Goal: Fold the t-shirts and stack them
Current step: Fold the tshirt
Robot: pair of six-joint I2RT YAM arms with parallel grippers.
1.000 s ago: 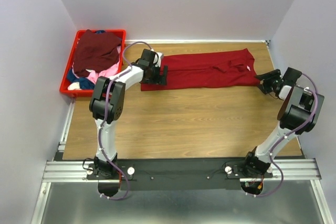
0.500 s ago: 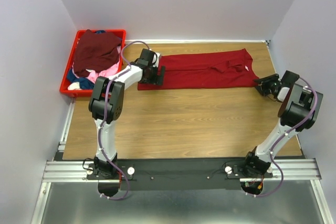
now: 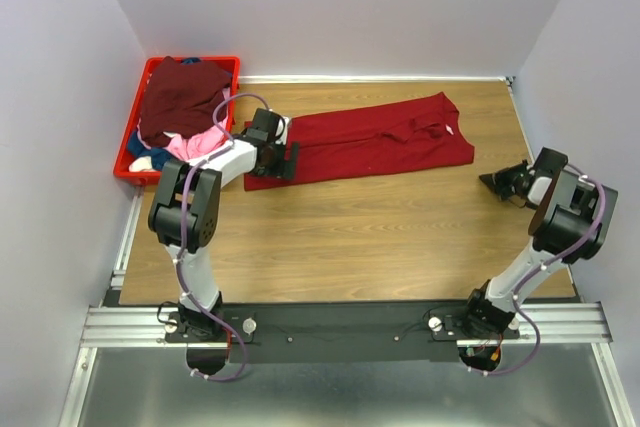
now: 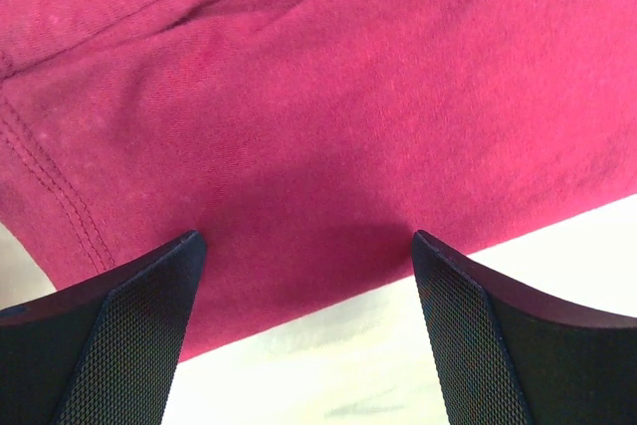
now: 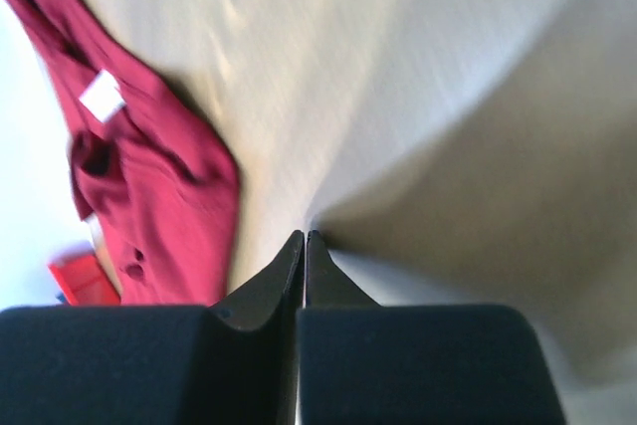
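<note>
Cloth of the red t-shirt (image 3: 380, 137) lay on the table (image 3: 380, 237) as a long narrow band, already doubled lengthwise, so the lengthwise fold looked done and the crosswise fold not yet made. Its neck end, marked by a small white label (image 5: 102, 97), pointed towards the robot's right; its hem (image 4: 50, 186) pointed left, towards the crate (image 3: 126, 152).

At that hem end stood the left gripper (image 3: 285, 160), jaws spread wide, with one near corner of the cloth lying between and beyond its fingers. It gripped nothing. From the wrist view the fingertips (image 4: 149, 286) seemed to sit on or just above the fabric, though which of the two was hard to tell. That placement suited taking the hem corner to carry it over towards the neck.

The right gripper (image 3: 492, 180) was out on bare wood, well apart from the neck end, its jaws closed tight together on nothing; it was on the move, off the shirt for now.

In the crate at the far left, a maroon shirt (image 3: 180, 97) was heaped over a pink shirt (image 3: 200, 139), both unfolded, so most of the stacking remained
</note>
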